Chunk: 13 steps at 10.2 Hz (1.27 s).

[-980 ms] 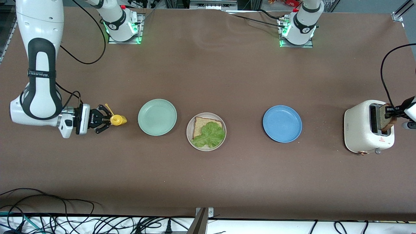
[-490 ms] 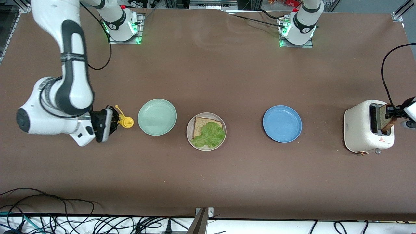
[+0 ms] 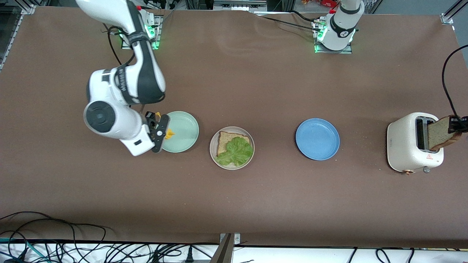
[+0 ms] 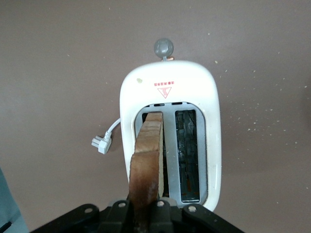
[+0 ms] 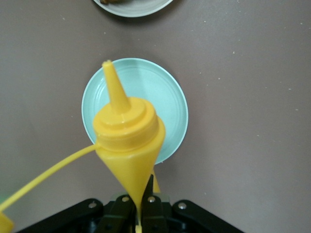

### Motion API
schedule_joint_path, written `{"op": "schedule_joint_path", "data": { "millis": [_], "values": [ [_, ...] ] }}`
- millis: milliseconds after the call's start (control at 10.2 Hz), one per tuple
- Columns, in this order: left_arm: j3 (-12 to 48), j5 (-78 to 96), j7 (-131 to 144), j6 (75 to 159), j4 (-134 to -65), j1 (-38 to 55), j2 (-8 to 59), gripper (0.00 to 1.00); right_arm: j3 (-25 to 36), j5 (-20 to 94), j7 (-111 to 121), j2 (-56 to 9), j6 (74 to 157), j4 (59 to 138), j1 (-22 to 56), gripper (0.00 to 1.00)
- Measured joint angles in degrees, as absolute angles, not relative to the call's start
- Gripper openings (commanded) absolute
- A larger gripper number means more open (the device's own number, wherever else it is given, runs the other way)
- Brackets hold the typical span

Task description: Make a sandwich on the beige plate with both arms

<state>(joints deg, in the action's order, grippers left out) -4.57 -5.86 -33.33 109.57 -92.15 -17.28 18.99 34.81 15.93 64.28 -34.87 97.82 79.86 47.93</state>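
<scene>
We see the beige plate (image 3: 231, 147) at mid-table, holding one bread slice (image 3: 226, 140) with lettuce (image 3: 236, 151) on it. Toward the right arm's end from the plate, just beside it, lies the mint plate (image 3: 181, 131); our right gripper (image 3: 161, 132) hangs over that plate's rim, clamped on a yellow squeeze bottle (image 5: 127, 141), nozzle aimed toward the beige plate. Toward the left arm's end from the plate, well apart, sits the blue plate (image 3: 317, 139), then the toaster (image 3: 411, 146) near the table edge. Our left gripper (image 3: 457, 124) pinches a second slice (image 3: 440, 133) above the toaster's slot. Bare table surrounds the beige plate.
</scene>
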Motion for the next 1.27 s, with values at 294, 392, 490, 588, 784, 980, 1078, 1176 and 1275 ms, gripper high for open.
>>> {"op": "schedule_joint_path", "data": {
  "millis": [294, 392, 490, 588, 784, 980, 1078, 1176, 1275],
  "values": [
    [-3.79, -5.86, -33.35, 102.45, -84.51, -15.06, 18.76, 0.0, 34.48, 6.39, 58.37, -35.72, 98.87, 79.14, 54.98, 0.0],
    [-3.78, -5.86, -33.35, 101.03, -83.42, -14.51, 18.76, 0.0, 34.4, 3.16, 56.58, -36.39, 99.64, 79.06, 56.86, 0.0],
    [-3.76, -5.86, -33.36, 100.03, -82.59, -14.14, 18.76, 0.0, 34.3, -0.53, 55.03, -37.28, 100.35, 79.02, 59.03, 0.0],
    [-3.72, -5.86, -33.36, 99.43, -81.98, -13.69, 18.76, 0.0, 34.25, -3.84, 53.47, -38.27, 100.64, 78.98, 61.38, 0.0],
    [-3.67, -5.85, -33.36, 96.6, -80.81, -12.52, 18.75, 0.0, 34.29, -11.45, 50.97, -39.65, 100.63, 78.74, 65.32, 0.0],
    [-3.62, -5.62, -33.32, 94.22, -80.38, -10.92, 18.76, 0.0, 34.59, -16.37, 50.46, -39.69, 99.0, 76.85, 66.56, 0.0],
    [-3.59, -4.39, -33.29, 93.57, -80.36, -10.6, 18.76, 0.0, 34.92, -17.02, 50.47, -39.68, 98.24, 75.8, 66.55, 0.0],
    [-3.59, -2.6, -33.29, 92.76, -80.36, -10.56, 18.78, 0.0, 35.15, -17.08, 50.47, -39.67, 98.06, 75.43, 66.54, 0.0],
    [-3.6, -1.53, -33.29, 92.07, -80.36, -10.51, 18.78, 0.0, 35.29, -17.08, 50.47, -39.68, 98.04, 75.37, 66.51, 0.0]
  ]
}}
